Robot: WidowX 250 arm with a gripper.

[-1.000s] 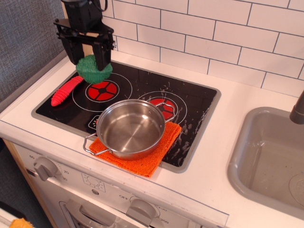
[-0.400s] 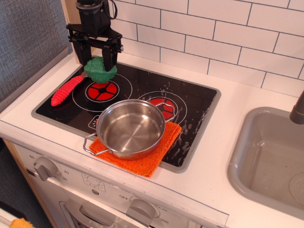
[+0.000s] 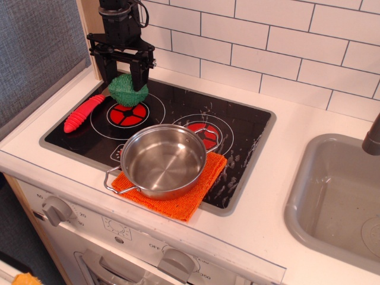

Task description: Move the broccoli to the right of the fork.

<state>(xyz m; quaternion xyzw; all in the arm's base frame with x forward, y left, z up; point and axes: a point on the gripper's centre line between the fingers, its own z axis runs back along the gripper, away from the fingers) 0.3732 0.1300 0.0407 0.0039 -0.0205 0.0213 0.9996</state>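
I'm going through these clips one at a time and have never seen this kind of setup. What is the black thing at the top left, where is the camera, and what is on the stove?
There is one camera, looking down from the front at a toy kitchen. The black thing is the gripper of a robot arm, a two-fingered claw reaching down from above. Its fingers stand on either side of the broccoli, a bumpy green toy, at the back left of the black stovetop. Whether they squeeze it cannot be told. To the left lies the fork, of which the red ribbed handle shows. In front, a steel pot sits on an orange cloth. A grey sink is at the right.
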